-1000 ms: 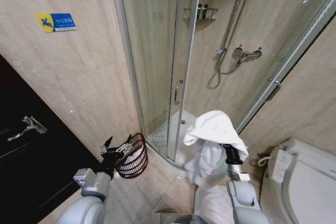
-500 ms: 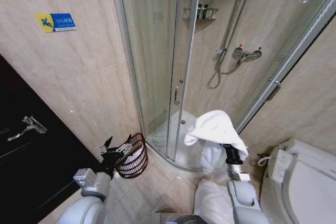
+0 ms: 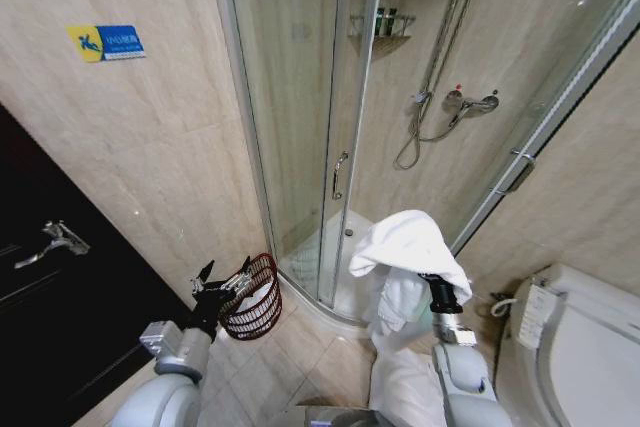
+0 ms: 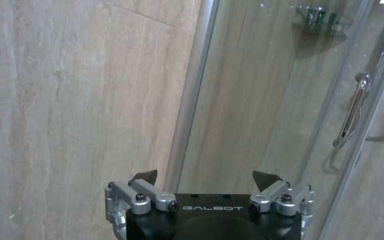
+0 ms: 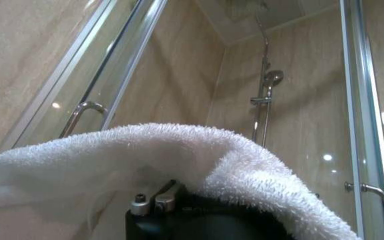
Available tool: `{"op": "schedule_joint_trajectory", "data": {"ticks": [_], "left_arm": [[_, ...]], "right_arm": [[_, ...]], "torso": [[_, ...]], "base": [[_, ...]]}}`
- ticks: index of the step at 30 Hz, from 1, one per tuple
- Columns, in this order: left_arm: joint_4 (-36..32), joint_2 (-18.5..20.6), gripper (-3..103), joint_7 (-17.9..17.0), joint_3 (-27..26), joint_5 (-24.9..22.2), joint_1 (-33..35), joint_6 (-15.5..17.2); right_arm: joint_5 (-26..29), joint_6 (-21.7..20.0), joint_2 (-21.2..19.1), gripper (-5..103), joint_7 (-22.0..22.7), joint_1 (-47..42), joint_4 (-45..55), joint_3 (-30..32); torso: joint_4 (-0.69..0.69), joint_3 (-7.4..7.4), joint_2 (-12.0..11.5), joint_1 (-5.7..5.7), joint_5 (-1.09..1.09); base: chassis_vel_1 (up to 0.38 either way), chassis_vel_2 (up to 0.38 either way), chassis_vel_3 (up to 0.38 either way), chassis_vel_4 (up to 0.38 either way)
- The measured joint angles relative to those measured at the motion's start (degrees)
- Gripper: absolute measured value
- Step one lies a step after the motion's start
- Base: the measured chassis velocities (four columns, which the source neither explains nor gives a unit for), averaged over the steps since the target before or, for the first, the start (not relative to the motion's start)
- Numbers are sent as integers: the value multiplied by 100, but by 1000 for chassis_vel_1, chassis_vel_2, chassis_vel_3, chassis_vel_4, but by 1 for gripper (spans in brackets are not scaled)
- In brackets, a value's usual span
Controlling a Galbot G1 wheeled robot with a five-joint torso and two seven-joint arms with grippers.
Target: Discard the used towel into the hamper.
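A white towel [image 3: 405, 242] hangs draped over my raised right gripper [image 3: 433, 283] in front of the shower. It covers the gripper like a hood, and folds trail down beside the arm. In the right wrist view the towel [image 5: 178, 150] lies across the top of the gripper body. The hamper [image 3: 258, 299], a dark reddish-brown wire basket, stands on the floor against the wall at lower left, with something white inside. My left gripper [image 3: 223, 273] is open just beside the hamper's rim. Its spread fingertips [image 4: 145, 176] point at the wall and shower frame.
The curved glass shower enclosure with its door handle [image 3: 340, 175] stands between the hamper and the towel. A white toilet [image 3: 580, 347] is at far right and a dark door [image 3: 50, 277] at far left. Beige tiled floor [image 3: 300, 362] lies between my arms.
The towel's hanging folds have swung slightly, up and then down again. Both arms and the hamper stay where they were.
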Motion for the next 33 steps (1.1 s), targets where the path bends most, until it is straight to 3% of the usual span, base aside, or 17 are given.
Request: {"op": "schedule_joint_trajectory", "data": {"ticks": [9,12,14,15,17,19,26,33], "left_arm": [[0,0,97,0,0,0,0,0],[0,0,97,0,-1,0,0,0],[0,0,97,0,0,0,0,0],[0,0,97,0,0,0,0,0],[0,0,97,0,0,0,0,0],[0,0,97,0,0,0,0,0],[0,0,97,0,0,0,0,0],[0,0,97,0,0,0,0,0]], "right_arm": [[24,-76,-16,12,44,-12,91,1],[199,-491,-127,12,307,-107,620,65],[212,-509,-132,12,322,-106,666,64],[254,-628,-159,12,371,-131,770,66],[298,-727,-187,12,423,-149,875,79],[457,-1067,-287,12,619,-209,1276,128],[814,-1857,-504,12,1060,-361,2161,232],[1287,-2906,-797,12,1640,-558,3339,363]], "torso": [[0,0,0,0,3],[-1,0,1,0,-5],[-1,-1,1,-1,-8],[0,0,1,-1,5],[1,0,0,0,5],[0,0,1,0,-3],[0,0,1,0,0],[0,0,1,0,0]], "base": [[0,0,0,0],[0,0,0,0],[0,0,0,0],[0,0,0,0],[0,0,0,0],[0,0,0,0],[0,0,0,0],[0,0,0,0]]}}
